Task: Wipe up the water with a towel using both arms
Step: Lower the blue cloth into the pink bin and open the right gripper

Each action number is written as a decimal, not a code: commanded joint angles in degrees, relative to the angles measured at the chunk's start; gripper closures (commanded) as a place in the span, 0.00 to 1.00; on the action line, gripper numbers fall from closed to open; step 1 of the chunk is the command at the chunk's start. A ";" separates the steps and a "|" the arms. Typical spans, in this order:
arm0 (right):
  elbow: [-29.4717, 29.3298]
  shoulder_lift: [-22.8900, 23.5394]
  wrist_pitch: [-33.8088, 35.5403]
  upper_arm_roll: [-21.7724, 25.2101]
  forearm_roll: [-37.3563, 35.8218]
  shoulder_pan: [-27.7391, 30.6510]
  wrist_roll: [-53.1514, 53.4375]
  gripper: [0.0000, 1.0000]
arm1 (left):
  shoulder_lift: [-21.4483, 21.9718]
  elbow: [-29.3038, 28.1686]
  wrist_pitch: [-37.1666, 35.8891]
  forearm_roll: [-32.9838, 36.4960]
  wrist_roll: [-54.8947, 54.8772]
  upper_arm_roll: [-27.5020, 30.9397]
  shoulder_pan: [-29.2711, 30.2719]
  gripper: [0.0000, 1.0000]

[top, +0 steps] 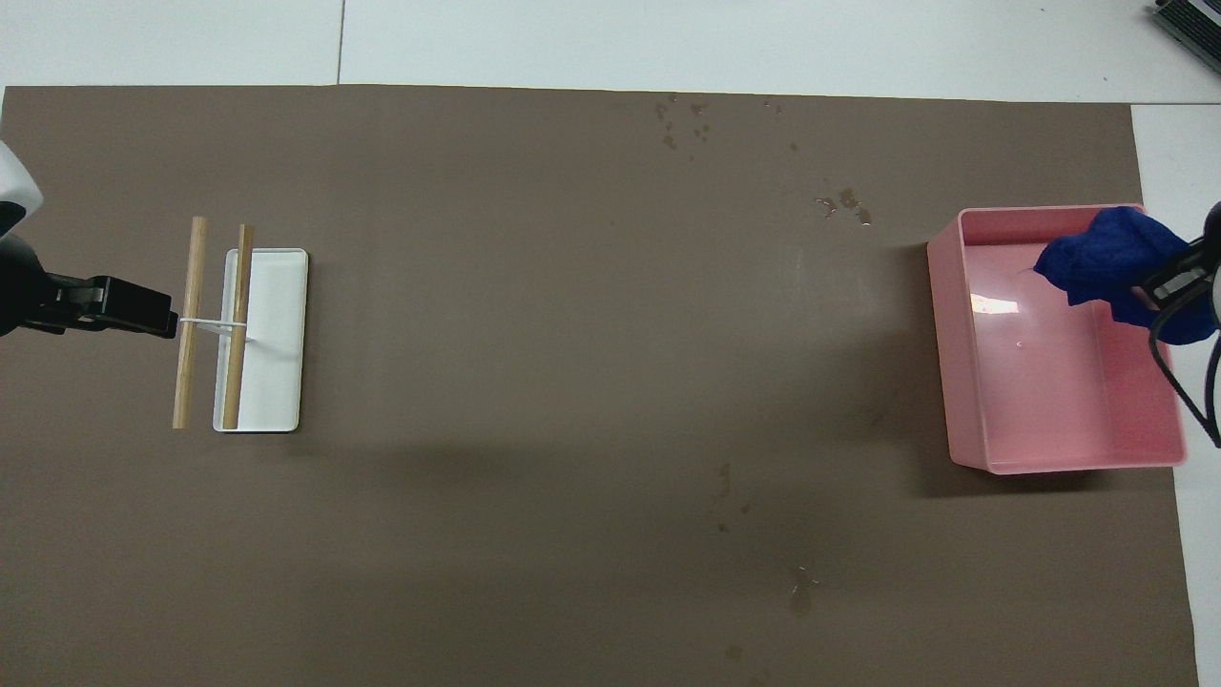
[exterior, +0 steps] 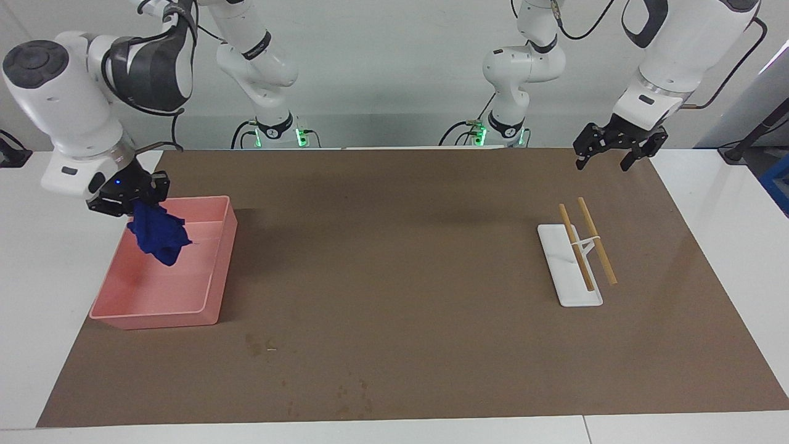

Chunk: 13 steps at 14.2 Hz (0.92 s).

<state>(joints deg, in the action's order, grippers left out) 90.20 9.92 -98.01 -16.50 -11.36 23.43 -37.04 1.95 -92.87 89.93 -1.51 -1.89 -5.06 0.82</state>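
The right gripper (exterior: pixel 126 200) was clamped on the bunched blue towel (exterior: pixel 158 235), which dangled over the pink bin (exterior: pixel 212 271). A good release meant lowering the towel inside the walls first. The left gripper (exterior: pixel 616 151) waited, fingers spread, over the mat's edge, and water (exterior: pixel 259 346) blotches lay at the bin's five o'clock.

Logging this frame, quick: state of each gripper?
Left gripper: open, empty, waiting above the mat.
Right gripper: shut on the blue towel, over the pink tub.
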 commanded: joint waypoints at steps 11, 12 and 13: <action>21.51 -4.91 -18.63 -0.73 1.26 6.11 -1.90 0.20 | 0.25 -0.03 -0.72 -0.78 -0.22 -0.57 0.85 0.00; 21.33 -5.00 -18.36 -0.73 1.26 6.11 -1.99 0.00 | 0.25 -0.03 -0.72 -0.78 -0.22 -0.57 0.85 0.00; 20.98 -5.00 -18.10 -0.82 1.26 5.84 -1.90 0.00 | 0.25 -0.03 -0.72 -0.78 -0.22 -0.57 0.85 0.00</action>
<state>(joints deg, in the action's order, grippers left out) 110.31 6.85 -116.14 -16.69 -11.36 28.81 -37.82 1.95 -92.87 89.93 -1.51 -1.89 -5.06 0.82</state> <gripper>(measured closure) 0.617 0.000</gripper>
